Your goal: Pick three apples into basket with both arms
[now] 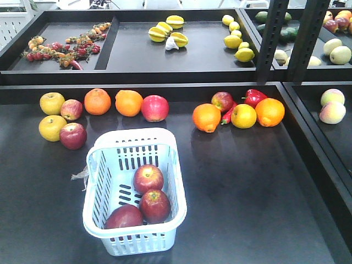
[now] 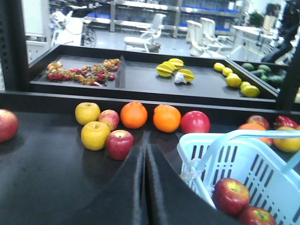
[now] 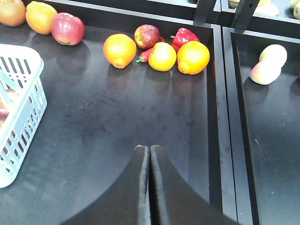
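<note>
**Three apples in the basket, both grippers closed and empty**

Nearest the front camera, the basket [image 1: 133, 192] sits on the dark table [image 1: 247, 192], with the three apples [image 1: 147, 198] inside it, bunched toward its near end and touching one another. A scrap of tag or string hangs at its left rim; what it is cannot be made out.

The left gripper [image 2: 145, 187] has its jaws pressed together with nothing between them, just left of the basket. The right gripper [image 3: 150, 187] is likewise closed on nothing, over bare table well right of the basket.

Behind the basket, along the back edge, lies a row: two yellow apples [image 1: 52, 115], two small red ones [image 1: 72, 124], two oranges [image 1: 113, 102] and a pinkish-red apple [image 1: 154, 108]. Further right is a second cluster [image 1: 239, 110]: two more oranges, a yellow fruit, a red apple and red peppers, all close together. Nothing lies between either gripper and the basket.

The upper shelf [image 1: 137, 55] holds cherry tomatoes, starfruit and lemons. A black post [image 1: 272, 38] crosses the shelf on the right.
</note>
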You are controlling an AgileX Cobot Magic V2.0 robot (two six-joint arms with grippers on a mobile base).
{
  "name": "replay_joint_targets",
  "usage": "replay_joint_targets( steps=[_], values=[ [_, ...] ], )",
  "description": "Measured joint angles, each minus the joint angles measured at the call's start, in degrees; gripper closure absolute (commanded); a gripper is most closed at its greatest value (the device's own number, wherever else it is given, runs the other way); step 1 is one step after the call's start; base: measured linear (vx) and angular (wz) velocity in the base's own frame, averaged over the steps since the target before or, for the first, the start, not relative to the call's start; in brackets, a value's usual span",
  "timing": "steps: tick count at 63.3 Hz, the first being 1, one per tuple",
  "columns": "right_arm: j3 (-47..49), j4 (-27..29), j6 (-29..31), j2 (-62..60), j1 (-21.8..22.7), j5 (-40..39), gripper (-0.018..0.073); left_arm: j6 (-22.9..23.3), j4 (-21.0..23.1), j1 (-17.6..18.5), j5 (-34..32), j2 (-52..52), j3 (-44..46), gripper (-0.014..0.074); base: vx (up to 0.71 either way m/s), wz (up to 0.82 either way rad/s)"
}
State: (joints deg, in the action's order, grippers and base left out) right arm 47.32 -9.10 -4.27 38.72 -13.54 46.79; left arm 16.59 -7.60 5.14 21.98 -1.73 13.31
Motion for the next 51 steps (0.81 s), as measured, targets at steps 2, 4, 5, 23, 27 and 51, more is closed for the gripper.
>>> replay_joint_targets(
  steps=[2, 4, 5, 23, 27, 51],
  values=[
    [0.0, 0.0, 0.0, 0.0, 0.0, 0.0, 0.0568, 0.0, 0.64, -0.62, -0.59, 0.87, -1.17, 0.0604, 0.0, 0.0],
    [0.0, 0.0, 0.0, 0.0, 0.0, 0.0, 0.0568, 0.0, 1.29, -1.12, -1.37, 1.58, -2.41, 0.0604, 0.0, 0.0],
    [0.0, 0.0, 0.0, 0.0, 0.0, 0.0, 0.0568, 0.0, 1.53, -1.28, -1.76, 1.83, -2.91, 0.0604, 0.0, 0.0],
    [0.0, 0.0, 0.0, 0.0, 0.0, 0.0, 0.0568, -0.06, 3.62, -2.03, -13.62, 2.49, -14.14, 0.0604, 0.0, 0.0],
    [0.0, 0.0, 0.0, 0.0, 0.0, 0.0, 0.0568, -0.17, 3.62, -2.03, -15.89, 2.49, -14.73, 0.0604, 0.0, 0.0],
    [0.0, 0.0, 0.0, 0.0, 0.0, 0.0, 0.0568, -8.2, 3.83, -2.03, -17.73, 2.49, -14.73, 0.0604, 0.0, 0.0]
  ],
)
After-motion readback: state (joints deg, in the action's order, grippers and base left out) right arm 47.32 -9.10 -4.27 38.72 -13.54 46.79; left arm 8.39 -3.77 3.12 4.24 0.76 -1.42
